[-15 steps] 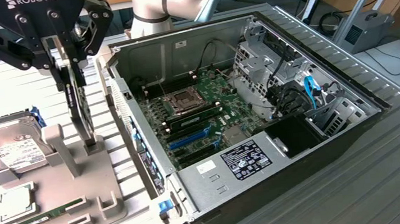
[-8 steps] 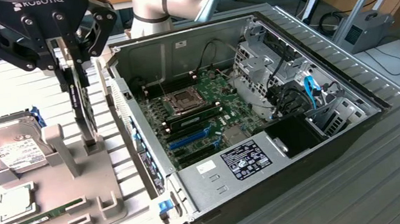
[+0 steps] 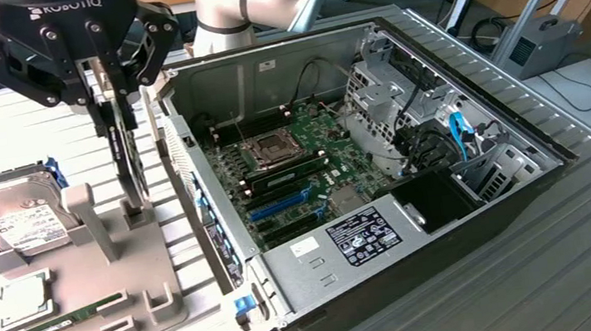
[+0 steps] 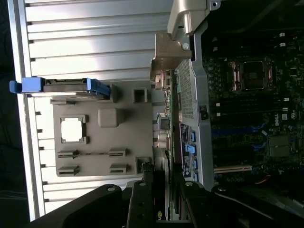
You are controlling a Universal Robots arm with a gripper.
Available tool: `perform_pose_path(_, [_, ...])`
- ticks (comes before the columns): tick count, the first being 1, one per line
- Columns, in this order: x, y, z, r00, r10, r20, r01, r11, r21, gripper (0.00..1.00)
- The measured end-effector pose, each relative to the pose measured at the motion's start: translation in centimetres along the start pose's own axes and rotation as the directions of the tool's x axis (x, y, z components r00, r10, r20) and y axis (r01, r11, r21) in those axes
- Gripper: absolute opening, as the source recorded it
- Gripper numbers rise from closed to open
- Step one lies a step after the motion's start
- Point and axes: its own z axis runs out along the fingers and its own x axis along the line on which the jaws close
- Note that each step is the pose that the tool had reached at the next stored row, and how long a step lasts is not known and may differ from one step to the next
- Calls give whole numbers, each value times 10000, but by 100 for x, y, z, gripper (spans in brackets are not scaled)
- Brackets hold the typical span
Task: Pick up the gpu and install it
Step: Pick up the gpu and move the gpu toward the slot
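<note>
The tool was partly closed, its fingers pinching the top edge of the gpu. The card hung upright and edge-on just beside the open computer case, lower end close to the grey holder on the table.

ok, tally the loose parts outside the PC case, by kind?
gpu: 1
hard drive: 1
CPU: 1
RAM stick: 1
Total: 4
</note>
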Motion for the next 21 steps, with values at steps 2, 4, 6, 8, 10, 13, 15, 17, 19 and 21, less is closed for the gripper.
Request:
perform_pose_path(2, [-9, 0, 7, 10000, 0, 0, 0, 10000, 0, 26])
perform_pose_path(4, [-19, 1, 14, 10000, 0, 1, 0, 10000, 0, 26])
perform_pose_path(6, [-29, 1, 21, 10000, 0, 0, 0, 10000, 0, 26])
perform_pose_path(8, [-40, 2, 28, 10000, 0, 1, 0, 10000, 0, 26])
perform_pose_path(10, [-60, 3, 41, 10000, 0, 0, 0, 10000, 0, 26])
perform_pose_path(13, [-78, 4, 53, 10000, 0, 0, 0, 10000, 0, 26])
perform_pose_path(15, [-90, 5, 60, 10000, 0, 0, 0, 10000, 1, 26])
perform_pose_path(17, [-103, 5, 68, 10000, 0, 1, 0, 10000, 0, 26])
perform_pose_path(19, [-114, 6, 75, 10000, 0, 1, 0, 10000, 0, 26])
perform_pose_path(21, [-125, 6, 83, 10000, 0, 1, 0, 10000, 0, 26])
